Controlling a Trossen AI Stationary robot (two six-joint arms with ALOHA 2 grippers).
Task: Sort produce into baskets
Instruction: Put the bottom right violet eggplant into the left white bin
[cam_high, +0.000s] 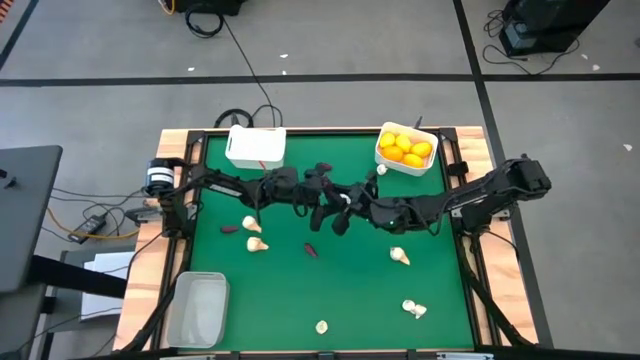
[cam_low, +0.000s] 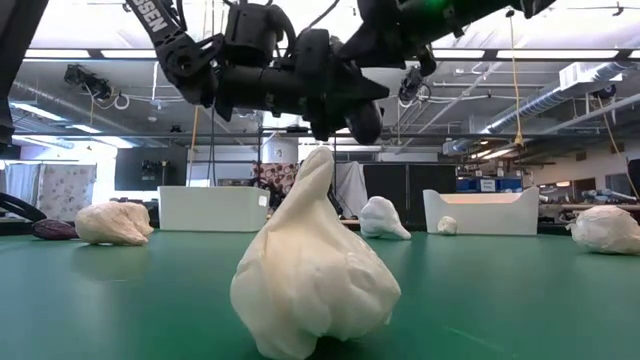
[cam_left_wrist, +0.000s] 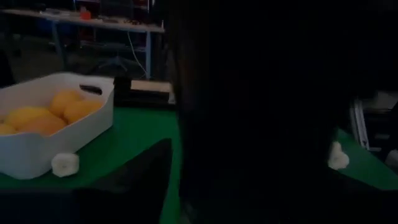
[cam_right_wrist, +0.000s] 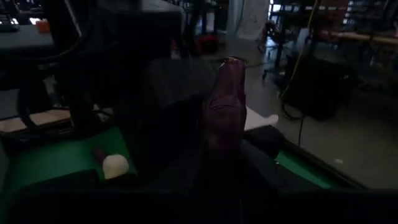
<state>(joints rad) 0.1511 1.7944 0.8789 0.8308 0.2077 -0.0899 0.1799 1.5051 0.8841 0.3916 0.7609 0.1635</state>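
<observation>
My two grippers meet above the middle of the green table. My right gripper (cam_high: 345, 212) is shut on a dark purple eggplant piece (cam_right_wrist: 225, 102). My left gripper (cam_high: 320, 197) is right beside it, and the right arm fills its wrist view. A white basket (cam_high: 406, 150) at the far right holds several citrus fruits (cam_high: 405, 148). Another white basket (cam_high: 256, 147) stands at the far left. A clear bin (cam_high: 200, 308) stands at the near left. Garlic bulbs (cam_high: 400, 256) and eggplant pieces (cam_high: 311, 249) lie loose on the table. My right gripper holds the eggplant piece by its lower part (cam_right_wrist: 222, 146), between the two fingers. The free end (cam_right_wrist: 231, 65) sticks out past the fingertips. The piece is clear of the table. The dark hides where exactly the fingers meet it.
Loose garlic lies at the left (cam_high: 251, 224), near right (cam_high: 414, 309) and near middle (cam_high: 321, 326), the last close in the low view (cam_low: 312, 270). One bulb (cam_left_wrist: 64, 163) lies against the citrus basket. An eggplant piece (cam_high: 229, 228) lies at the left.
</observation>
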